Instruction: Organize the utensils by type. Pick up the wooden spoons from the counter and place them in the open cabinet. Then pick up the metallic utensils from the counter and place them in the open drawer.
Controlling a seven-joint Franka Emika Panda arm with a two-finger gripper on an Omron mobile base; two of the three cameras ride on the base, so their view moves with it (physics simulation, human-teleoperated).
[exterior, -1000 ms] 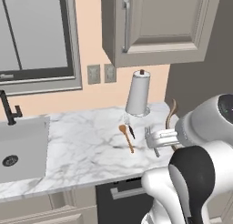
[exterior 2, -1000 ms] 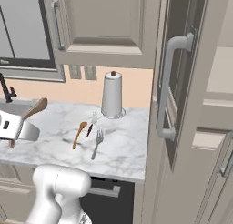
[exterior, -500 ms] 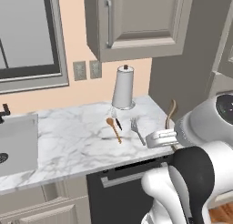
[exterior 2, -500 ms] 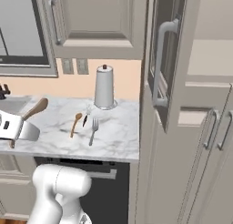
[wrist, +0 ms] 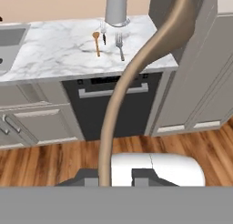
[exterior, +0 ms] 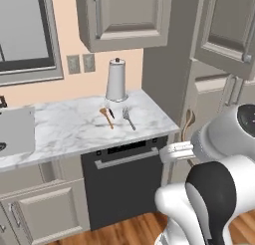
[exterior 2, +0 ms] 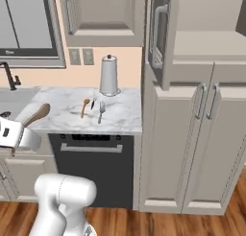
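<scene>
Hand view: tool clamped on the handle of a long, curved tan wooden spoon | far ahead of tool, on veined white marble table: small orange-brown spoon, silver four-tined fork, thin black-handled utensil, grey cylindrical canister behind them | no writing legible

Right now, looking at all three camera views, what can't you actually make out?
- Gripper fingertips: in the hand view, visible near the bottom edge; contact with the tan wooden spoon isn't visible.
- Black-handled utensil: too small in the left base view to identify its type.
- Open cabinet interior: in the right base view, its door and the top edge hide most of it.
</scene>
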